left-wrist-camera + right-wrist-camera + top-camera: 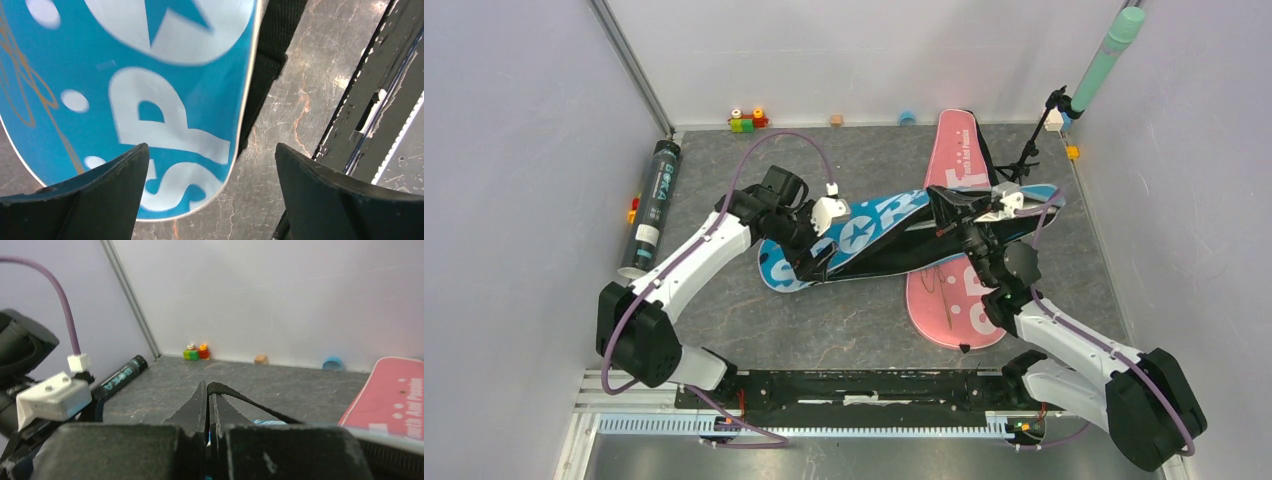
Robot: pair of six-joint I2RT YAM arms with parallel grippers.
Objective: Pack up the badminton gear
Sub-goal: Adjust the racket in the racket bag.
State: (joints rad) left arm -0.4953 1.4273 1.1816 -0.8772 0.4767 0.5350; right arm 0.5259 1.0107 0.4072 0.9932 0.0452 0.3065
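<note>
The blue "SPORT" racket bag (879,232) (150,100) lies slantwise across the pink racket bag (954,300) (395,390). My left gripper (809,258) (210,150) hangs open just above the blue bag's rounded left end, with nothing between its fingers. My right gripper (947,205) (207,386) is shut on the blue bag's black strap (250,402), pinching it up over the bag's right part. The same strap (270,65) runs along the blue bag's edge in the left wrist view. A dark cylindrical tube (656,200) (120,377) lies along the left wall. Rackets and shuttlecocks are out of view.
A black tripod stand (1029,150) holding a green cylinder (1109,55) stands at the back right corner. Small toy blocks (747,120) (196,352) sit along the back wall, and more lie beside the tube (634,208). A black rail (854,385) runs along the near edge.
</note>
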